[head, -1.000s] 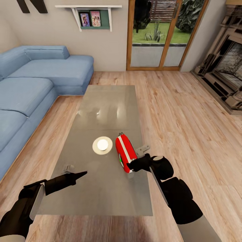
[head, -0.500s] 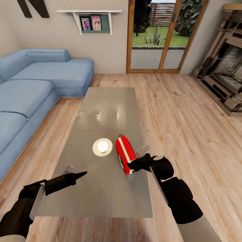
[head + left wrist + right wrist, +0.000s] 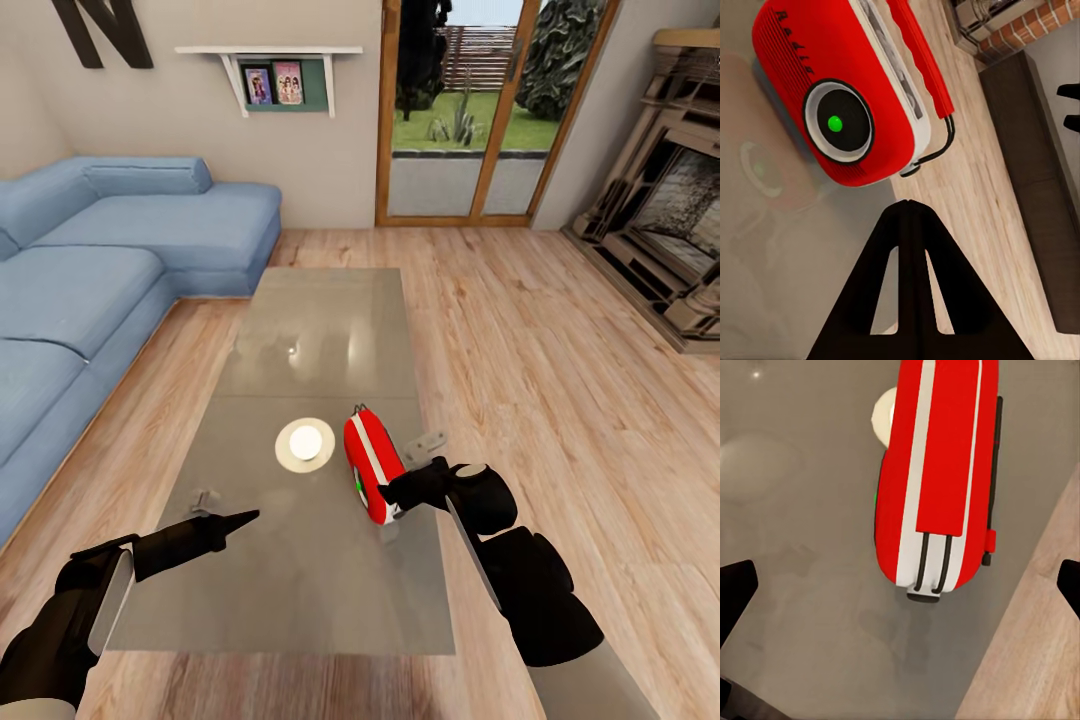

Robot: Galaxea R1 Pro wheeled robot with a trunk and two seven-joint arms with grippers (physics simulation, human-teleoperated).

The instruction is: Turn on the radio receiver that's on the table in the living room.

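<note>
A: Looking from the head view, where is the radio [image 3: 372, 465]?
B: It stands on the table [image 3: 300, 570], near the right edge and toward the near end. A cream disc [image 3: 305, 444] lies just left of it, apart from it.

A: And the grippers?
B: The right gripper [image 3: 392, 493] is at the radio's near end; its dark fingertips overlap the red body, but I cannot tell from here whether they touch. The left gripper [image 3: 250, 515] hovers over the table, left of the radio and well apart from it, its fingers drawn to one point.

A: What surrounds the table?
B: A blue sofa [image 3: 90, 290] on the left, glass doors [image 3: 460, 110] at the far wall, a fireplace [image 3: 670, 220] on the right, and a wood floor [image 3: 560, 380].

A: Left wrist view?
B: The radio [image 3: 847, 97] shows its face, with a round dial [image 3: 838, 124] carrying a green dot and a thin handle [image 3: 937, 146] along one side. The left gripper [image 3: 909, 206] has its fingers pressed together, holding nothing.

A: Right wrist view?
B: The radio [image 3: 937, 472] is seen from above, red with white bands, and part of the disc [image 3: 883, 416] peeks out beside it. The right gripper's two fingertips [image 3: 735, 589] sit at opposite edges of the picture, so its jaws are spread wide, clear of the radio.
</note>
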